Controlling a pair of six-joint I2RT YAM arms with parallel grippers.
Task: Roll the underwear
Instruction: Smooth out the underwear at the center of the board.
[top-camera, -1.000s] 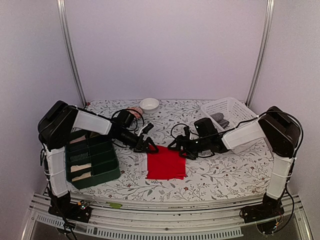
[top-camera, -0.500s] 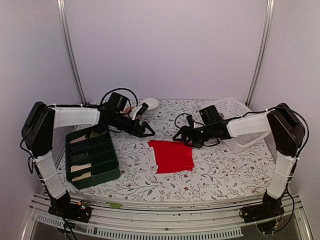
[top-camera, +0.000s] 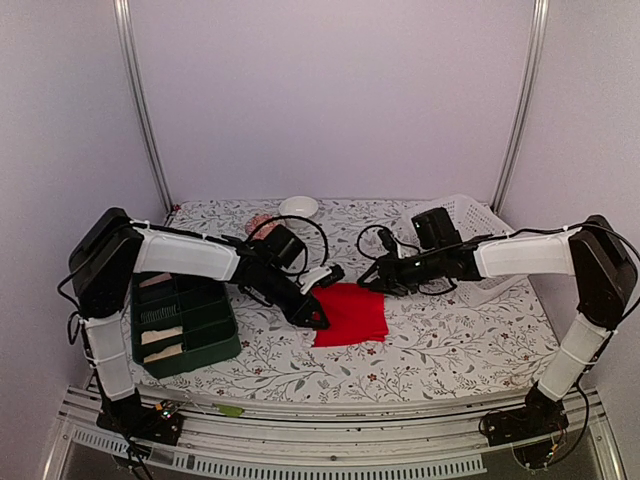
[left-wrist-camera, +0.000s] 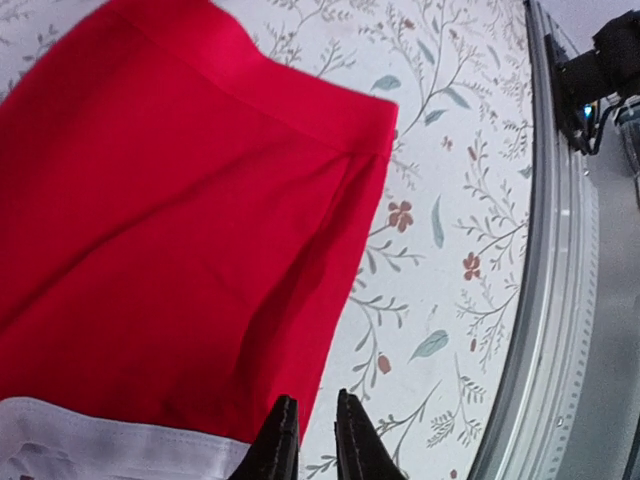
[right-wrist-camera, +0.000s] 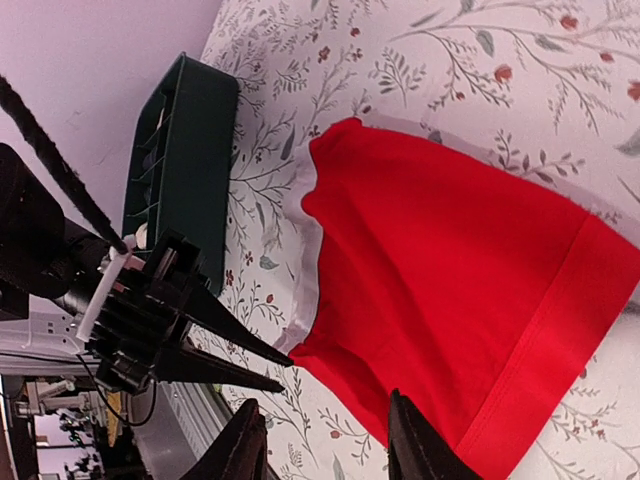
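Two grippers meet our red underwear (top-camera: 350, 312) mid-frame: we see the left gripper (top-camera: 319, 321) nearly pressed together (at its lower-left edge), the right gripper (top-camera: 374, 283) about half open.

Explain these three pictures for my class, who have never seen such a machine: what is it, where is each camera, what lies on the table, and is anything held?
This is a robot: a left arm and a right arm, bolted side by side at the near edge of a flowered table. Each arm ends in two fingers that open and close. The wide picture comes from a fixed camera above and behind the arms. The other two come from cameras on the wrists, so each shows its own fingers at the bottom. On the surface lie red underwear, a green tray with compartments, a white basket and a white bowl. The left gripper sits at the cloth's near corner, fingers almost together. The right gripper hovers open at its far edge. Neither clearly holds anything.
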